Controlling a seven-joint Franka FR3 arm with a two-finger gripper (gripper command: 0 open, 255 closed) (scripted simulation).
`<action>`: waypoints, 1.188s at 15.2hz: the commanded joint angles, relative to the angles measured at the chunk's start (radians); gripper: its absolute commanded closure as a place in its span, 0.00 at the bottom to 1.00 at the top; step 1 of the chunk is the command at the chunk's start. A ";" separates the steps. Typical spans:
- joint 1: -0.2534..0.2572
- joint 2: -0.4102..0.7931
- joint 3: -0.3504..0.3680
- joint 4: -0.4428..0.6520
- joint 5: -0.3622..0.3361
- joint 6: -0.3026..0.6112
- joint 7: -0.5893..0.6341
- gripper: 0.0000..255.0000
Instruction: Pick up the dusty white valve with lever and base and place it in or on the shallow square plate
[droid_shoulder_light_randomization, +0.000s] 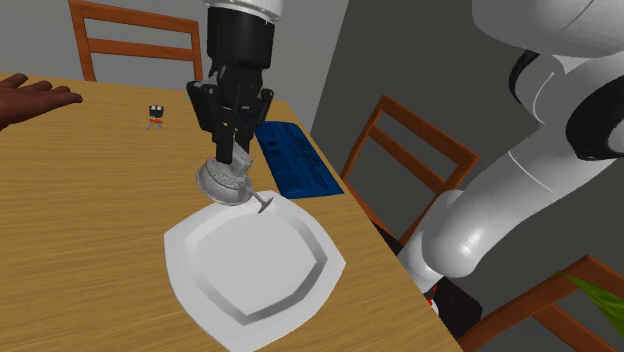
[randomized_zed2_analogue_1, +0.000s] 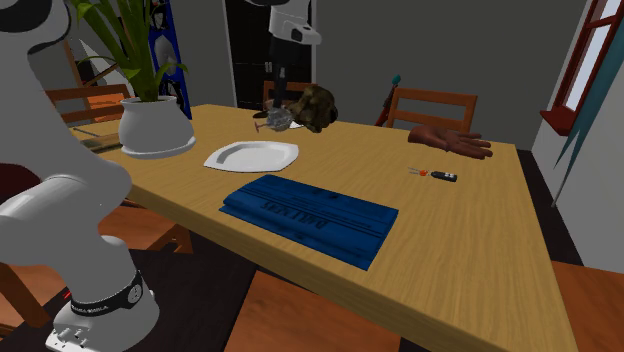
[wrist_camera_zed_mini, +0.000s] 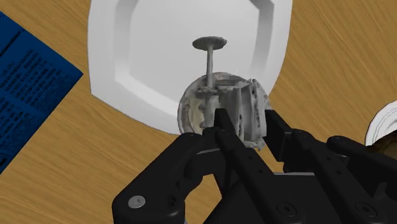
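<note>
Valve (droid_shoulder_light_randomization: 228, 183) pinched in pincer (droid_shoulder_light_randomization: 234, 162), held above the far rim of the plate (droid_shoulder_light_randomization: 255, 262), off the surface (droid_shoulder_light_randomization: 80, 250); judged best to shift it over the plate's flat middle, lower until it rests, then open the pincer slowly so it cannot tip.

We see the shallow white square plate (wrist_camera_zed_mini: 146, 57) cut off by the wrist view's edge, and the black end effector (wrist_camera_zed_mini: 247, 124) hides part of the dusty grey-white valve (wrist_camera_zed_mini: 213, 105). The small black-and-orange object (droid_shoulder_light_randomization: 155, 116) on the wooden tabletop (droid_shoulder_light_randomization: 80, 220) is too small to identify.
</note>
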 joint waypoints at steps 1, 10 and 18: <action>0.012 -0.085 -0.005 -0.078 0.041 0.003 -0.003 1.00; 0.051 -0.246 -0.010 -0.260 0.115 0.036 -0.013 1.00; 0.057 -0.258 0.008 -0.372 0.130 0.134 -0.043 1.00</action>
